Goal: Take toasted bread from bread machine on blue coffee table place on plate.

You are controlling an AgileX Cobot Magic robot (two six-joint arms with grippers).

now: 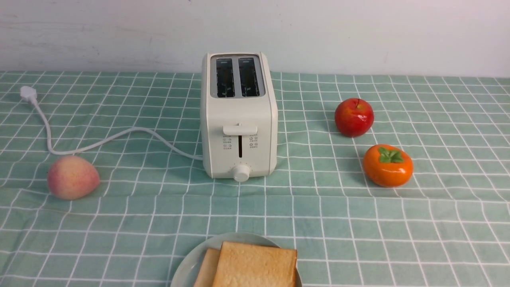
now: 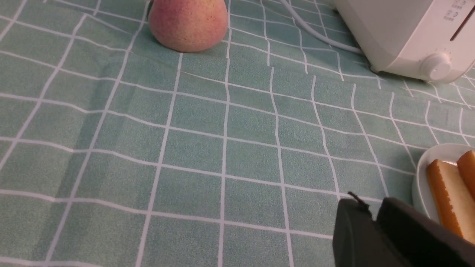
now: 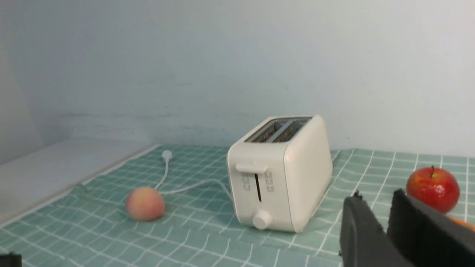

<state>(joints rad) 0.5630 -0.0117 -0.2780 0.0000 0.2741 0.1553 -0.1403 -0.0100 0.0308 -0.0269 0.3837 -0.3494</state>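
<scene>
Front view: the toaster (image 1: 239,119) stands upright at mid-table on the green checked table (image 1: 358,223), both top slots dark and without bread, its lever near the top of the front slot. A white cord (image 1: 111,137) runs from its left side to a plug (image 1: 28,93) lying far left. Two slices of toast (image 1: 255,265) lie overlapping on the plate (image 1: 187,267) at the near edge, directly in front of the toaster. A peach (image 1: 73,177) sits to the left, an apple (image 1: 354,117) and a persimmon (image 1: 387,165) to the right, all well apart from the plate. Neither arm appears.

Left wrist view: the left tool (image 2: 374,218) shows as two black fingers with only a thin seam between them, nearly clenched and holding nothing, over bare cloth just beside the plate (image 2: 423,178). The crusts of the toast (image 2: 445,196) show on it. The peach (image 2: 187,24) and the toaster (image 2: 408,33) lie beyond.

Right wrist view: the right tool (image 3: 382,218) shows two black fingers with a narrow gap, slightly parted and empty, raised above the table. The toaster (image 3: 282,174) stands ahead, the peach (image 3: 145,204) to one side, the apple (image 3: 432,189) to the other.
</scene>
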